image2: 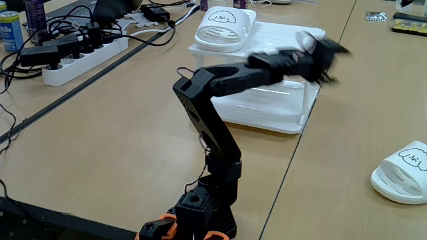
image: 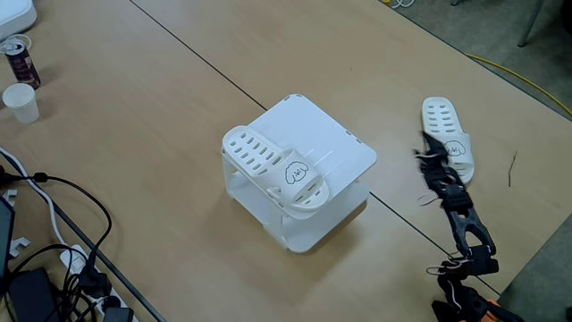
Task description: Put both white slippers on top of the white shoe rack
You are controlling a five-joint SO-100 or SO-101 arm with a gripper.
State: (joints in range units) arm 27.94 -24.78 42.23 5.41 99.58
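In a fixed view looking down, we see a boxy white shoe rack point(image: 308, 170) of smooth plastic standing near the middle of a pale wood-grain counter point(image: 161, 161), its flat square top rounded at the corners and its sides open between two tiers. One white slipper point(image: 275, 169) lies on that top along the left edge, its sole showing rows of oval holes and its strap a black-outlined puppy face; the toe end juts slightly past the rack's front edge. The second white slipper point(image: 450, 137) lies flat on the counter well to the right of the rack, the same perforated moulded plastic.

The black arm point(image: 451, 219) reaches up from the lower right, and its jaws point(image: 427, 161) are in the air, well above the counter and this second slipper. They are blurred here, so we cannot tell how far apart they stand or whether they touch the slipper.

In the other fixed view, taken from behind the arm's base, we see the arm point(image2: 213, 127) stretched across in front of the rack point(image2: 267, 100), its jaws point(image2: 330, 60) again smeared. The first slipper point(image2: 225, 28) rests on the rack's top at the left, and the second point(image2: 403, 175) lies on the counter at the right edge.

A white paper cup point(image: 21, 101) and a dark can point(image: 20, 59) stand at the far left, above a tangle of black cables point(image: 54, 259).
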